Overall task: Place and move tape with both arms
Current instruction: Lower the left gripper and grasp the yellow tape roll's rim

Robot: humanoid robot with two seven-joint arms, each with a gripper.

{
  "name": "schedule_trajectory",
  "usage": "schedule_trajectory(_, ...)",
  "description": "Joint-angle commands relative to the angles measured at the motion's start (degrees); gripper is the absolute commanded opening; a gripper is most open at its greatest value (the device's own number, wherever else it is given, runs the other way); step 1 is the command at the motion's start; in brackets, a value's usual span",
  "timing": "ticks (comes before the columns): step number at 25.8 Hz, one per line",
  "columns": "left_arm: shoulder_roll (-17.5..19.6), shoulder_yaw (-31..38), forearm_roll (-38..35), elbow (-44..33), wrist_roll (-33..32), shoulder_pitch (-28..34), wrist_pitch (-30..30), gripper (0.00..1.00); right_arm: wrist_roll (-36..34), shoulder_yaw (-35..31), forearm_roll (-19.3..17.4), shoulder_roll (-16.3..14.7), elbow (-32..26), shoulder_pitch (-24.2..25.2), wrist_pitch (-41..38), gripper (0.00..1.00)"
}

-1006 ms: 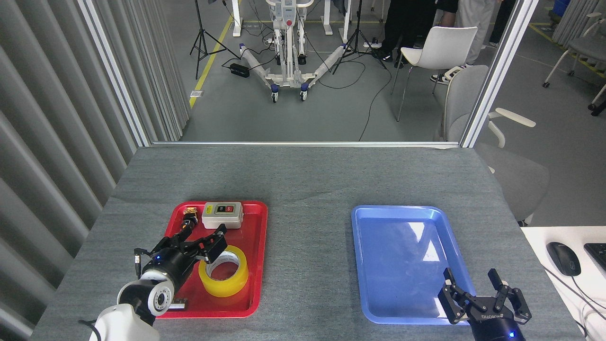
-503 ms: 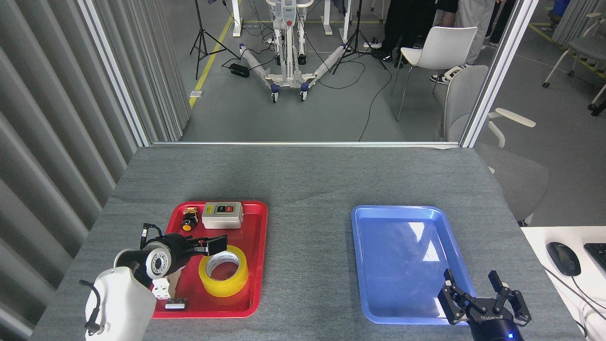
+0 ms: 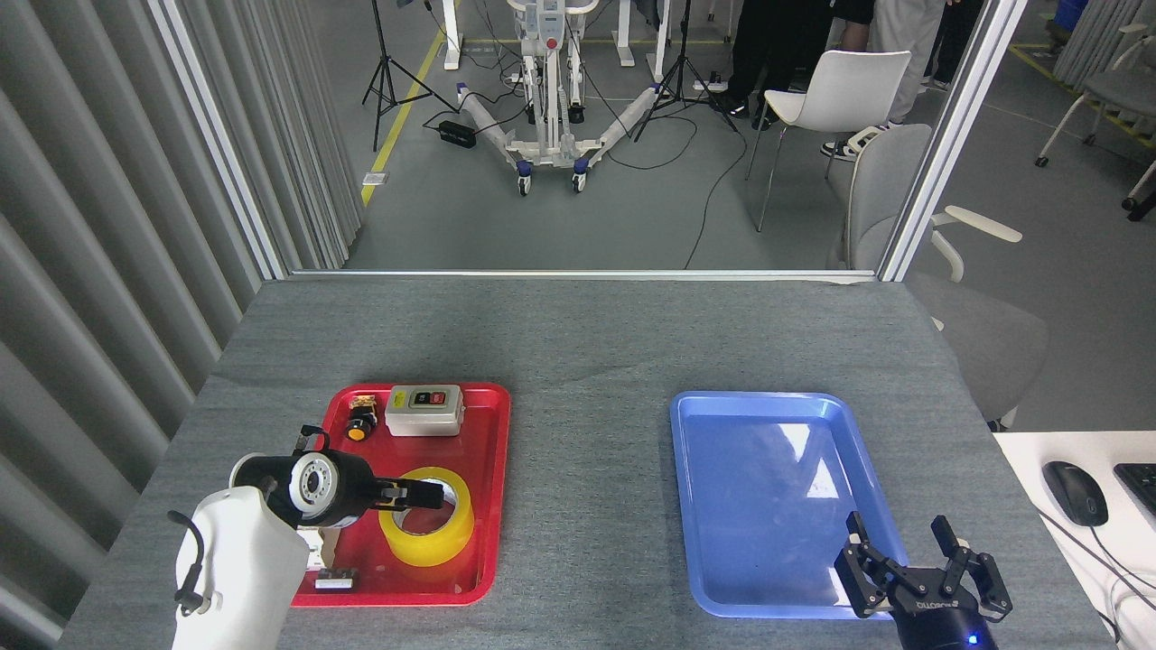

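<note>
Tape (image 3: pixel 426 516) lies flat in the near-right part of the red tray (image 3: pixel 488 506), its open core facing up — yellow and translucent around a white inner ring. Your left arm comes in from the lower left, its white forearm low in the view and the black wrist turned so the gripper points right and steeply down. The left gripper (image 3: pixel 424 493) reaches over the roll's far-left rim and into the core opening; you see it side-on, so you cannot tell how far its fingers are spread or whether they touch the tape. Farther back in the same tray you have a grey switch box (image 3: pixel 424 410) and a small black-and-orange button (image 3: pixel 360 425), both well apart from the gripper. Your right gripper (image 3: pixel 921 569) sits at the bottom right, fingers pointing away from you and spread wide — holding nothing — just over the near-right corner of the blue tray (image 3: pixel 722 451).
</note>
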Motion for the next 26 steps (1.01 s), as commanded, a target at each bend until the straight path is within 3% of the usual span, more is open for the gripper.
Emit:
schedule_trajectory(1, -0.87, -0.04, -0.26, 0.41, -0.14, 0.10, -0.05, 0.93, 0.00, 0.08, 0.00, -0.01, 0.00, 0.17, 0.03, 1.00)
schedule_trajectory(11, -0.43, -0.13, -1.32, 3.49, 4.16, 0.19, -0.05, 0.90, 0.00, -0.01, 1.14, 0.78, 0.09, 0.17, 0.03, 1.00)
schedule_trajectory(20, -0.25, 0.22, -1.06, 2.79, 4.16, 0.10, -0.67, 0.97, 0.00, 0.08, 1.76, 0.78, 0.09, 0.17, 0.03, 1.00)
schedule_trajectory(26, -0.16, 0.22, -1.23, 2.87, 4.34, 0.10, -0.58, 0.97, 0.00, 0.61, 1.84, 0.86, 0.09, -0.01, 0.03, 1.00)
